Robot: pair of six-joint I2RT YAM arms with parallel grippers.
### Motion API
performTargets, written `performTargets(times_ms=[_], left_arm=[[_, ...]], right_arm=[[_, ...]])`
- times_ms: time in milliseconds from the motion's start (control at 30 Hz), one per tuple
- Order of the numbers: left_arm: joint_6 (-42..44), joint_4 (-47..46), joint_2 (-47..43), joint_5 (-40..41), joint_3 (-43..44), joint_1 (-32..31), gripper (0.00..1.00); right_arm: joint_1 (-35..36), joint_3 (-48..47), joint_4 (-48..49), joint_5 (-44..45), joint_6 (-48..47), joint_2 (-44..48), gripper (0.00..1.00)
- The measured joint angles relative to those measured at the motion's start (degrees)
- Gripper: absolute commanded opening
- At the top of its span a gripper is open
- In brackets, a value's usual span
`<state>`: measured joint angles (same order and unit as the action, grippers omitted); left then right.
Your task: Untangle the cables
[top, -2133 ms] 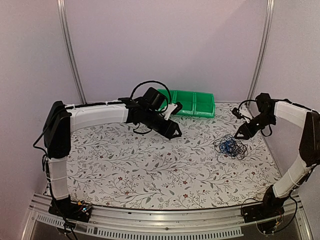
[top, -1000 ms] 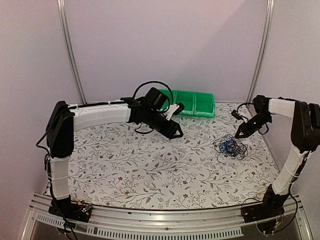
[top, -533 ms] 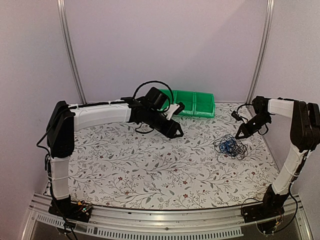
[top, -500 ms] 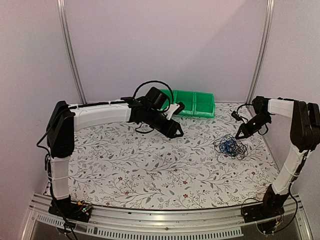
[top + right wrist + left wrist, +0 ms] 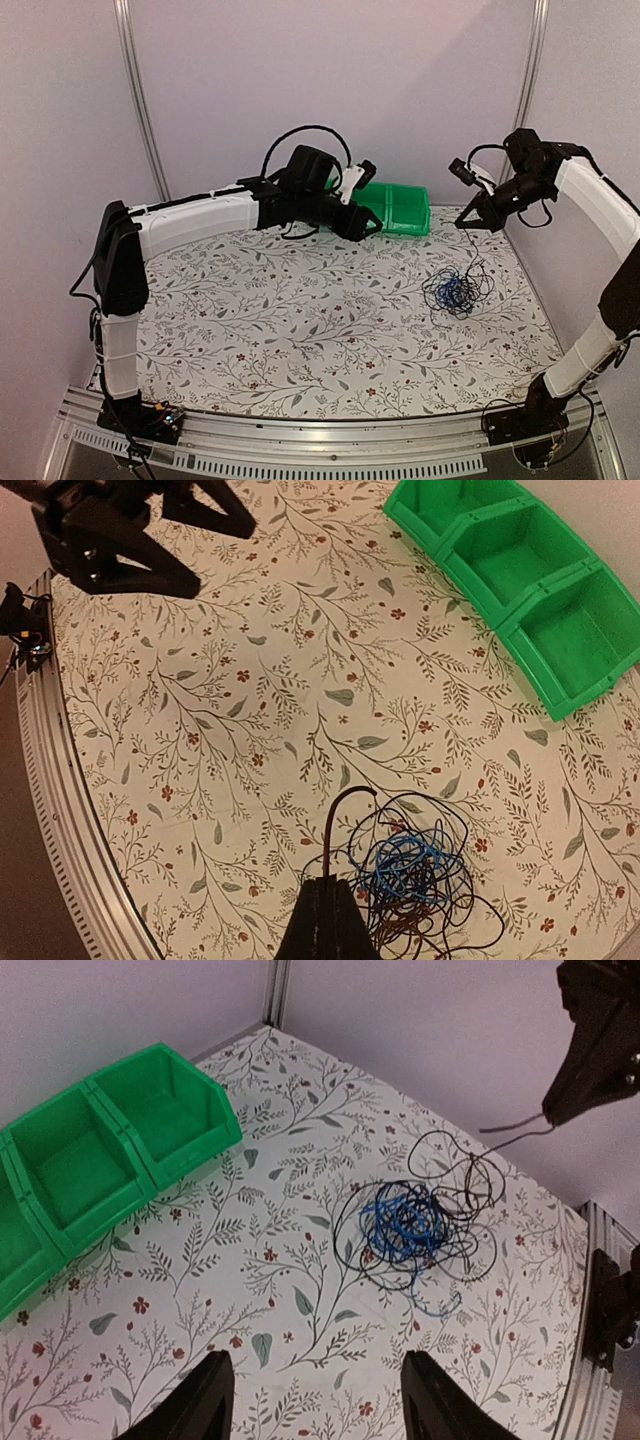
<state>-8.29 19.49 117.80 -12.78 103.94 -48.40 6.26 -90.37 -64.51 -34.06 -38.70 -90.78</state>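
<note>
The cables point(image 5: 455, 291) lie in a small loose tangle of thin black wires and one blue wire at the right of the flowered table. My right gripper point(image 5: 463, 223) hangs well above the heap, shut on a black cable point(image 5: 471, 252) that hangs slack and curves down into it. In the right wrist view the shut jaws point(image 5: 328, 880) pinch that cable point(image 5: 338, 818), its short end curling out past them, with the tangle point(image 5: 415, 875) below. My left gripper point(image 5: 368, 228) hovers open and empty near the back; its wrist view shows the fingers point(image 5: 200, 1400) spread wide short of the tangle point(image 5: 410, 1225).
A row of green bins point(image 5: 398, 206) stands against the back wall, close behind the left gripper, and also shows in the wrist views point(image 5: 110, 1150) point(image 5: 520, 570). The table's metal rail point(image 5: 60, 780) runs along the near edge. Side walls stand close to the right arm.
My right gripper has shut on a black cable end and risen, pulling one strand up out of the tangle. The left gripper has lifted and moved right, toward the bins.
</note>
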Motion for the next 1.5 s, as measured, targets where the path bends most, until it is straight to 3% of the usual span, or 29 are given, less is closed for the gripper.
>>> performTargets(times_ms=[367,567,1200,1500], left_arm=[[6.71,-14.27,0.00,-3.13,11.72,-4.11,0.58],[10.12,-15.85,0.28,-6.29,12.22,-5.92,0.60],[13.03,-17.07,5.31,-6.56,13.22,-6.80,0.29],[14.64,-16.90,5.31,-3.61,13.33,-7.21,0.21]], right_arm=[[6.93,-16.57,-9.16,-4.26,-1.11,2.54,0.00],[6.93,-18.01,-9.70,-6.88,-0.50,0.70,0.00],[7.34,-21.75,-10.97,-12.41,0.79,-3.10,0.00],[7.63,-21.75,-10.99,-13.53,0.79,-3.93,0.00]])
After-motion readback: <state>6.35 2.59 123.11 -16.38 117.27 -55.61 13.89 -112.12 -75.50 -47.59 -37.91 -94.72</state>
